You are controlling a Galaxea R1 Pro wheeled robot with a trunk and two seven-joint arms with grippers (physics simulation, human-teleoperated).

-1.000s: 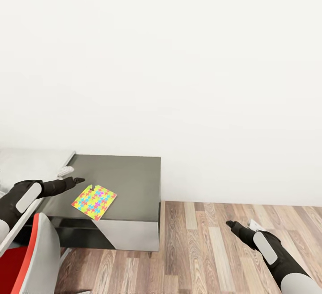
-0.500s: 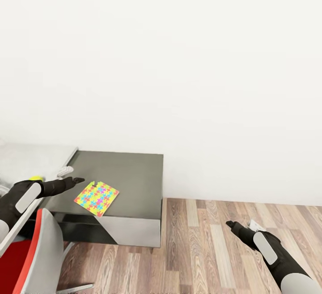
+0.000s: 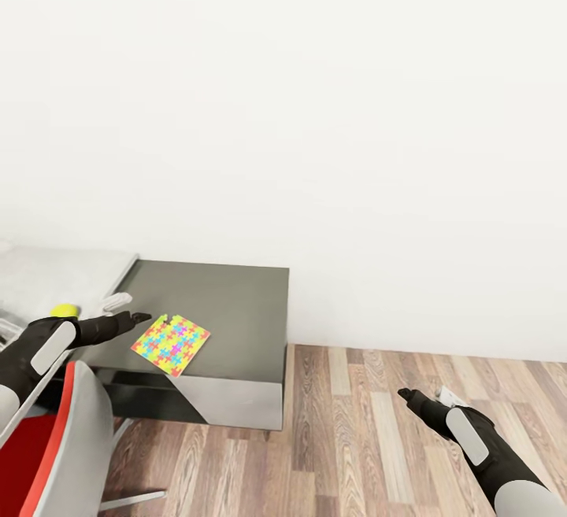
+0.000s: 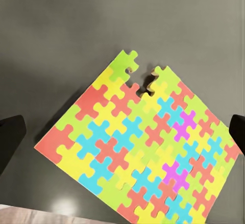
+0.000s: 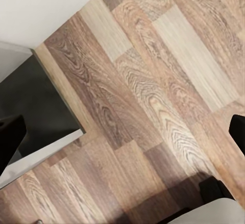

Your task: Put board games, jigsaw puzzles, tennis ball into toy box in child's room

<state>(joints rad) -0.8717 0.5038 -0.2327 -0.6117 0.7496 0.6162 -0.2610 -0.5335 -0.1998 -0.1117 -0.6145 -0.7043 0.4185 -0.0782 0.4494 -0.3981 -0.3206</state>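
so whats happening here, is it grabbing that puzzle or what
Not gripping it yet. The left gripper reaches over the dark grey side unit, jaws open, aimed at the jigsaw puzzle lying flat there with nothing touching it. A tennis ball sits by the left arm. The right gripper hangs open over the wooden floor, holding nothing.

I am looking at a plain white wall (image 3: 315, 108) taking up the upper two thirds of the head view. Below it, a wood-plank floor (image 3: 362, 438) is running across the lower right, in mixed light and dark brown boards. A chair (image 3: 55, 454) with a red seat and a light grey back is sitting in the lower left corner, one grey leg showing beneath it. In the right wrist view I am seeing the same planks (image 5: 153, 106).
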